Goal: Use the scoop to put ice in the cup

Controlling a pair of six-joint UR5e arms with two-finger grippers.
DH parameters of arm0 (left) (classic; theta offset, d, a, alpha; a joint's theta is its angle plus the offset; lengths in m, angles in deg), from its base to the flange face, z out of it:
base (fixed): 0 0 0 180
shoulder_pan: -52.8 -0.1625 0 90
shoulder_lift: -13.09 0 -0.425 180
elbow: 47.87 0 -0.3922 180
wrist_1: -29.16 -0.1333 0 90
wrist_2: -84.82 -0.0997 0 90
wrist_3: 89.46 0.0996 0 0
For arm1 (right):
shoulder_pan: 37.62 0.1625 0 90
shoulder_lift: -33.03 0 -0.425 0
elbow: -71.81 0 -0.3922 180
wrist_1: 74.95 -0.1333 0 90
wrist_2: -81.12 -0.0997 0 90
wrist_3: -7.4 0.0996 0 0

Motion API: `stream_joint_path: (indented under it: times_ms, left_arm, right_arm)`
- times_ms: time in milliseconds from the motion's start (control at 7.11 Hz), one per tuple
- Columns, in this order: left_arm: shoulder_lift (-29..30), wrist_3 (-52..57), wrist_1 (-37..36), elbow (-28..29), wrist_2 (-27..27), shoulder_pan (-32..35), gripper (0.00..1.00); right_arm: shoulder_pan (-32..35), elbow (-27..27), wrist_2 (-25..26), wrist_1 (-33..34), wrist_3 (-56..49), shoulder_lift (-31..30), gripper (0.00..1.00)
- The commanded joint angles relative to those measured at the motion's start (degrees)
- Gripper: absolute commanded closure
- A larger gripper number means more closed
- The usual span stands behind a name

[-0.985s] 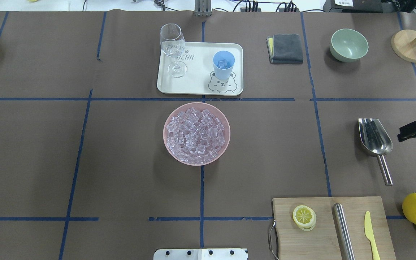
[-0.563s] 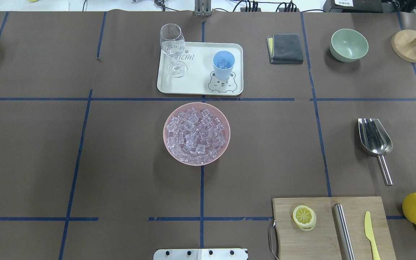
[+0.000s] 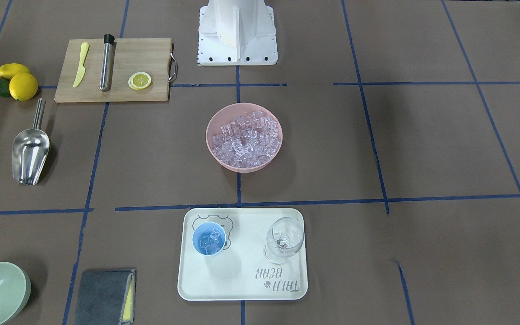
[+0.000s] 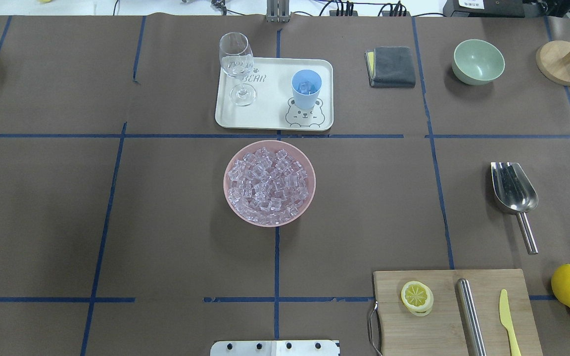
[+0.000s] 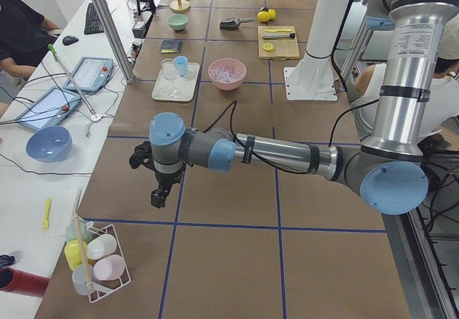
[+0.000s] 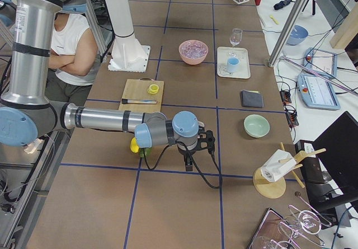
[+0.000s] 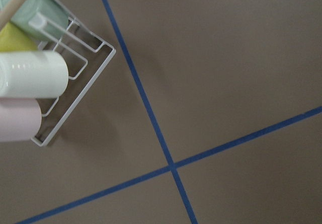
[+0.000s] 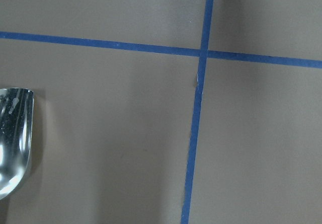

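Right pincer (image 6: 189, 160): seen in the right side view, hanging from its wrist above the table (image 4: 166, 198) at the robot's right end. I cannot tell from that angle whether its fingers are apart or together, and nothing is seen held in it. Left pincer (image 5: 159, 194): seen only in the left side view, pointing down over the table's left end near a white wire rack (image 5: 100, 265) of cups. Its opening cannot be told either, and nothing is seen held in it. The scoop (image 4: 514, 188) lies free on the table on the robot's right, trough up, handle toward the robot. The right wrist camera catches only the trough's edge at its left border. The bulk of the ice (image 4: 268, 185) fills a pink bowl (image 4: 226, 190) at table centre. The cup (image 4: 306, 89) stands upright on a white tray (image 4: 270, 111) beyond the bowl, with a few cubes inside and a wine glass (image 4: 237, 64) beside it.
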Motion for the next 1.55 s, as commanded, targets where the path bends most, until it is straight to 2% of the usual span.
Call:
stream_joint_path:
  times_ms: [0,422,563,703,985,1407]
  left_arm:
    - [-1.7,-0.7,-0.5,0.3,0.7,0.0,0.0]
    - [-2.3,-3.9,-2.2,-1.7,0.8,0.0,0.0]
    - [-2.4,-3.9,-2.2,-1.6,0.9,0.1,0.0]
    - [-2.5,-3.8,-2.2,-1.6,0.9,0.1,0.0]
    - [-2.7,-3.8,-2.1,-2.0,0.9,0.1,0.0]
    - [-2.6,-4.0,-2.1,-3.3,0.8,0.1,0.0]
  right_arm:
    - [0.3,-0.4,-0.5,0.3,1.0,1.0,0.0]
    - [2.7,-0.3,-2.2,1.1,3.9,2.3,0.0]
    - [3.9,-0.1,-4.8,3.7,3.9,3.0,0.0]
    - [5.2,0.1,-6.0,9.0,3.8,5.9,0.0]
    - [5.4,0.6,-4.9,9.5,3.8,6.1,0.0]
    - [5.5,2.8,-0.8,9.7,3.9,4.1,0.0]
